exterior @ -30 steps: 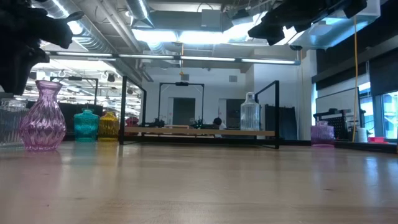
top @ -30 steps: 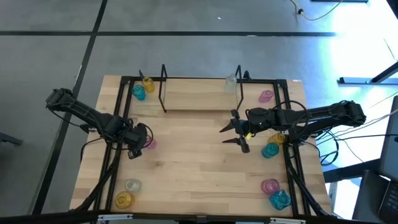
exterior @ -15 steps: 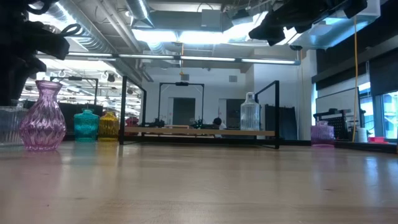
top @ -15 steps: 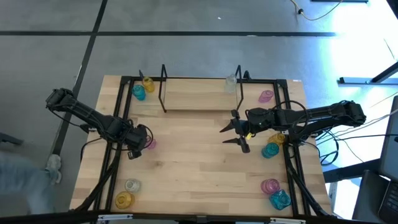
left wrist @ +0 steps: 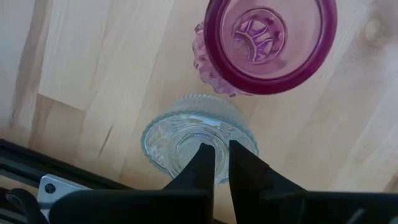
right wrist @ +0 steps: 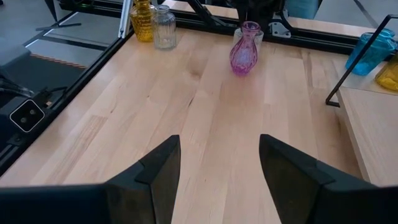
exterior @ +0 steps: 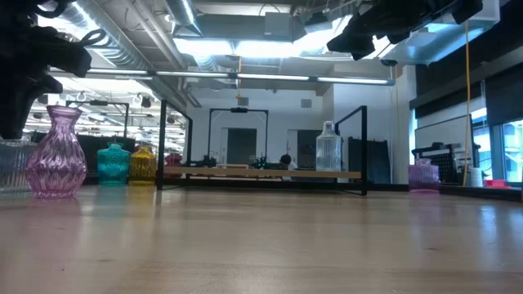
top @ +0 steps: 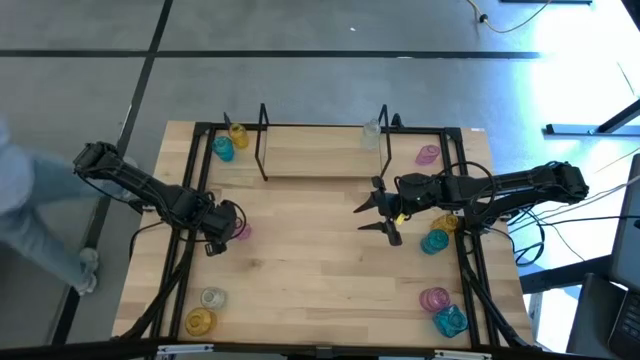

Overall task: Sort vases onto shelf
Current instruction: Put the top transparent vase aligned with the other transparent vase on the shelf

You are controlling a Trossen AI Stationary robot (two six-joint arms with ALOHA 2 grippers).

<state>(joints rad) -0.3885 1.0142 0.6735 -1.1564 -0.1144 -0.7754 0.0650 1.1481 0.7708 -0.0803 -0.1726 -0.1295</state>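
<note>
left gripper (left wrist: 216, 163) | fingers closed above clear vase (left wrist: 198, 138), beside pink vase (left wrist: 264, 45) | right gripper (top: 374, 218) | fingers spread, above desk (top: 320, 270)

A grey floor (top: 330, 80) crossed by dark seams surrounds the wooden table (top: 310, 280), and a cable (top: 520, 15) trails across it at the far edge. A person (top: 30, 230) passes beside the table, blurred. From table height, the room behind shows an open ceiling with silver ducts (exterior: 122, 41), bright light panels (exterior: 245, 45) and a window (exterior: 511, 151) at one side; a distant figure, perhaps seated, is too small to judge.
</note>
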